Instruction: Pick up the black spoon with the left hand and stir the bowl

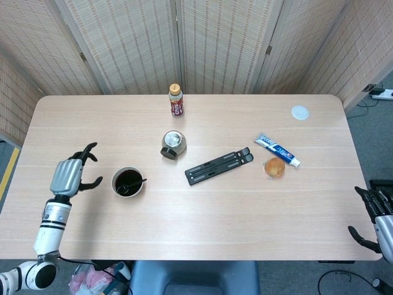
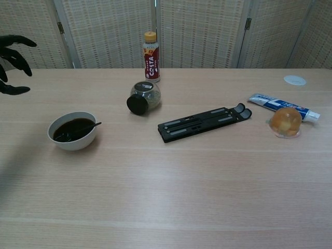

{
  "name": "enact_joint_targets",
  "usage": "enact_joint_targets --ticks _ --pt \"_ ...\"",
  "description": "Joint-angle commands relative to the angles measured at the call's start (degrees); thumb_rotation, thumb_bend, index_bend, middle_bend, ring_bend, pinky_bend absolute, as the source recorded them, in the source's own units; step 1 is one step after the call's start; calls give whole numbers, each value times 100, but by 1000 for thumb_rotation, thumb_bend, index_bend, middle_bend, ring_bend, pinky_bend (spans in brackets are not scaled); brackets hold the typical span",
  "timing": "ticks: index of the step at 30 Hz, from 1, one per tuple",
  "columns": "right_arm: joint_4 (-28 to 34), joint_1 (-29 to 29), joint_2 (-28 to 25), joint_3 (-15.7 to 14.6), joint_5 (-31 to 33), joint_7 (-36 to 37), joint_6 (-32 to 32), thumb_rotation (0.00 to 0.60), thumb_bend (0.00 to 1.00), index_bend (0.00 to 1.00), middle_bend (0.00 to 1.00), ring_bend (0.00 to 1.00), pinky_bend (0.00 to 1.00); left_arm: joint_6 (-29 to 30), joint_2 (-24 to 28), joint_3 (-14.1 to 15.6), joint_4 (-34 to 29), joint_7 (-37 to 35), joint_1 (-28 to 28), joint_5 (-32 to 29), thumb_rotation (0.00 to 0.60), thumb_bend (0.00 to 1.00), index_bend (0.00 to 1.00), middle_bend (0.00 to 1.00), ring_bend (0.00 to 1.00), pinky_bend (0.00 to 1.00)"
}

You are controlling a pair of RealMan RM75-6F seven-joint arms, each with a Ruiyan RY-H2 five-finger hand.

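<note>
The left hand (image 1: 69, 175) is seen raised to the left of the bowl (image 1: 114, 178), apart from it, with its fingers (image 2: 15, 52) spread and nothing held in them. The black spoon (image 1: 133, 184) lies inside the bowl — its handle leans on the rim at the right side and its other end is sunk in the dark liquid. The bowl stands on the table (image 1: 202, 233), near the front left.

Of the right hand (image 1: 376, 219) only a small part is visible at the lower right edge of the head view, beside the table; it is open and holds nothing.

Further back a jar (image 1: 173, 144) lies on its side, and behind it a bottle (image 1: 176, 101) stands upright.
</note>
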State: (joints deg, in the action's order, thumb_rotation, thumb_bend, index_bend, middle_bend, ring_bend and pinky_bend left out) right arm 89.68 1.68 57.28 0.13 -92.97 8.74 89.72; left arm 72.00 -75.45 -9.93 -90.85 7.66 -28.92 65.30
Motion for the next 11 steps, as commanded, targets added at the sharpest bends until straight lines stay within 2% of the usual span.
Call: enact_joint_targets --ticks 1,11 --pt "38 -55 -35 0 3 11 -77 600 203 19 134 91 93 738 230 316 -156 314 516 489 600 281 140 361 255 373" --pt "130 -276 5 39 -95 -102 -244 600 201 19 86 19 57 1634 736 713 -747 496 1403 864 600 259 127 295 220 318"
